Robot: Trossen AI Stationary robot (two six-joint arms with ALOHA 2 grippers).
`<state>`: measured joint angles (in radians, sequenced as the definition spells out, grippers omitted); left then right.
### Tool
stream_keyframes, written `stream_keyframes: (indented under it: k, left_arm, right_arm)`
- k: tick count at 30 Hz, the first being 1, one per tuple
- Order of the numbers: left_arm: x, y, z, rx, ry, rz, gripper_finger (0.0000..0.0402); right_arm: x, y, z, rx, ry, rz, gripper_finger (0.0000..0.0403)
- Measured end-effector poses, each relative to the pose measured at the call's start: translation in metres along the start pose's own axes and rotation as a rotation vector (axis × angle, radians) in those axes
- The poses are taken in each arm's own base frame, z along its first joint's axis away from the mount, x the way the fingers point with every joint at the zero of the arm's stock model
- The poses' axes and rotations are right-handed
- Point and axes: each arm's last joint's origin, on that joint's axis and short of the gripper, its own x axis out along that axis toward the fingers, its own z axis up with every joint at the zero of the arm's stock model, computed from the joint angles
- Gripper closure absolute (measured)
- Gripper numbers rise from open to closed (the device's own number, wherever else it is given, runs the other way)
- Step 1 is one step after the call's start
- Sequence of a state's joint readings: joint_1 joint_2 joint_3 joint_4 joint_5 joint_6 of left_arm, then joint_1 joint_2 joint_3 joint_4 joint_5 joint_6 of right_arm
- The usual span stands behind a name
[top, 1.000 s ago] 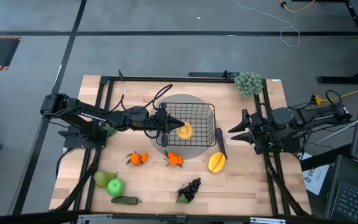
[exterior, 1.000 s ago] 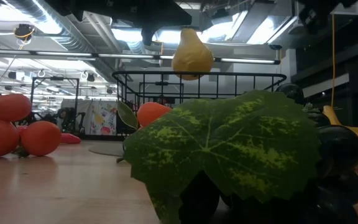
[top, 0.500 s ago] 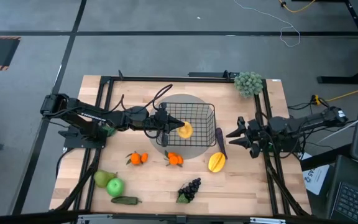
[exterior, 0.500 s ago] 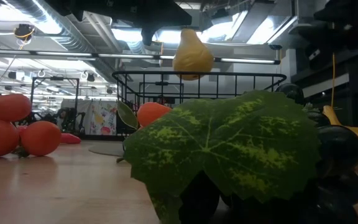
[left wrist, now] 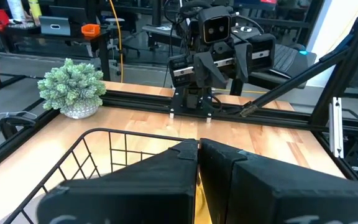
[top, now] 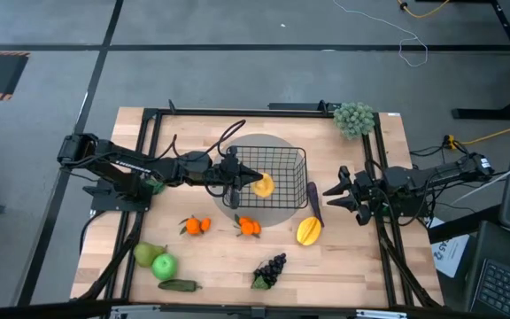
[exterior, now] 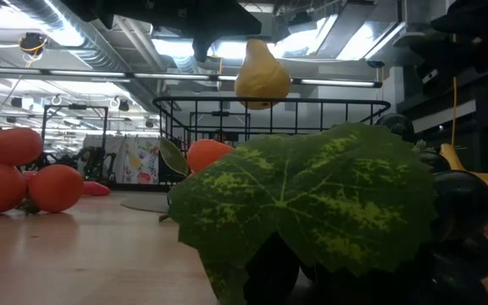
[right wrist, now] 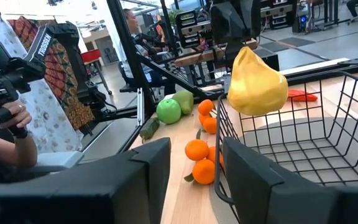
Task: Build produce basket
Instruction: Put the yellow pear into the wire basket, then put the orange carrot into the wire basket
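A yellow pear-shaped fruit (right wrist: 257, 84) hangs over the black wire basket (top: 277, 164), and my left gripper (top: 242, 187) is shut on it, reaching in from the table's left. The basket stands on a flat grey disc (top: 237, 213). My right gripper (top: 328, 192) waits open and level at the table's right edge, pointing at the basket, with nothing between its fingers. On the wood in front of the basket lie two clusters of oranges (top: 197, 225) (top: 249, 227), a purple eggplant (top: 312, 202), a yellow fruit (top: 308, 231) and dark grapes (top: 271, 270). My left gripper pinches the yellow fruit's narrow top (right wrist: 244, 53) between its two fingers. The fingers come level from the table's left. The fruit hangs below them, upright and clear, its round bottom (exterior: 261, 102) about level with the basket's rim.
A green apple (top: 165, 266), a green pear (top: 145, 255) and a dark cucumber (top: 178, 285) lie at the near left. A pale bushy plant (top: 354, 118) stands at the far right corner. A black frame rail (top: 237, 112) borders the table. A person's hand (right wrist: 14, 121) shows beyond the table.
My right gripper has come down at the table's right edge and tipped a little toward level, staying open. The left gripper and the yellow fruit have kept still.
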<state>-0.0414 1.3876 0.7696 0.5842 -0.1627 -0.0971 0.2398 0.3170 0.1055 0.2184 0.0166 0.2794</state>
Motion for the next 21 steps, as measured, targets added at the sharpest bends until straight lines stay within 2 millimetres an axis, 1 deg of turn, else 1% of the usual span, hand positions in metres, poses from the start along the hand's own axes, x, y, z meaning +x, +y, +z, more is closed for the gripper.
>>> stream_keyframes:
  k: [5, 15, 18, 21]
  left_arm:
    - [0.0000, 0.0009, 0.0001, 0.003, -0.003, 0.031, 0.0398]
    - [0.0000, 0.0010, 0.0012, 0.000, -0.015, 0.036, 0.0329]
    - [0.0000, 0.0010, 0.0012, -0.003, -0.015, 0.036, 0.0317]
    - [0.0000, 0.0010, 0.0012, -0.007, -0.015, 0.036, 0.0314]
  right_arm:
    - [0.0000, 0.0000, -0.0001, 0.002, 0.001, 0.000, 0.0263]
    - [0.0000, -0.0002, -0.0006, 0.003, 0.007, -0.001, 0.0263]
    - [0.0000, -0.0002, -0.0007, 0.003, 0.007, -0.002, 0.0263]
    - [0.0000, -0.0002, -0.0007, 0.003, 0.007, -0.002, 0.0263]
